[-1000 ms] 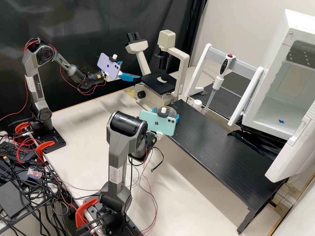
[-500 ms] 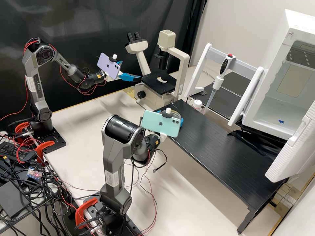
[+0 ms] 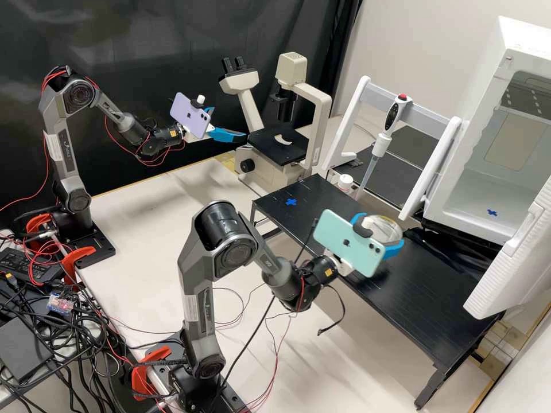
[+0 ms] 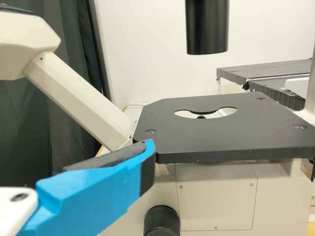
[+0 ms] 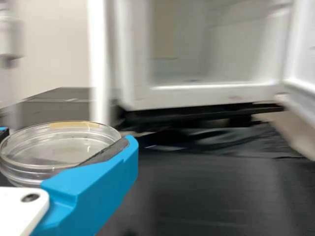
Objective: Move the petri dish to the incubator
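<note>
In the high view, the right gripper point(image 3: 379, 233) is shut on the clear petri dish point(image 3: 388, 227), over the black raised table and partly behind the arm's phone. The right wrist view has the dish point(image 5: 59, 147) level between the fingers of the right gripper point(image 5: 65, 139). The white incubator point(image 3: 472, 195), its door swung open, stands beyond them at the right; its opening point(image 5: 221, 88) faces the right wrist camera. Beside the microscope stage, the left gripper point(image 3: 228, 123) is open and empty; in the left wrist view, one finger of the left gripper point(image 4: 74, 142) lies near the stage's corner.
The microscope point(image 3: 278, 144) stands behind the black table point(image 3: 344, 252), which bears a blue cross mark point(image 3: 291, 202). A white rack point(image 3: 453, 149) with a pipette point(image 3: 385, 129) is left of the incubator. The incubator door point(image 3: 508, 258) juts out over the table's right side.
The right arm has swung rightward along the black table, carrying the petri dish from near the microscope toward the incubator, uncovering the blue mark. The left arm has stayed still.
</note>
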